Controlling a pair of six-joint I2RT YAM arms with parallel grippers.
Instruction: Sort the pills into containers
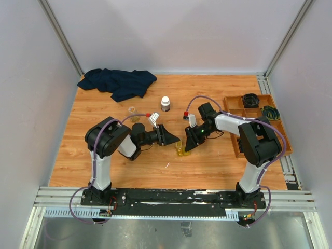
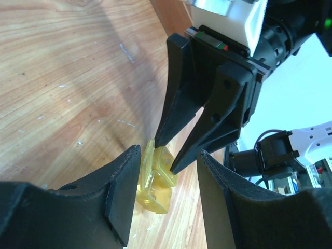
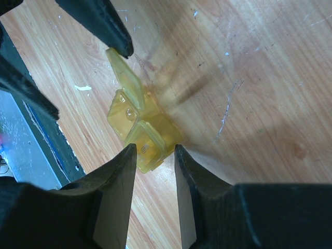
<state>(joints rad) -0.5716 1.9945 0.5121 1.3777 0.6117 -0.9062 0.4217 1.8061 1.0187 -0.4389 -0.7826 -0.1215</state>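
The yellow case lies on the table between both grippers, with one lid flap standing open. My right gripper pinches the case's near closed compartment, one fingertip touching each side. In the left wrist view its fingertips press on the case. My left gripper is open, with the case between its jaws, close to the left finger. It also shows in the top view, facing the right gripper. The amber vial stands far left of them. I see no pills.
A white-capped bottle stands behind the grippers. A wooden compartment tray sits at the right edge. A dark cloth lies at the back left. A small white fleck lies on the table near the case.
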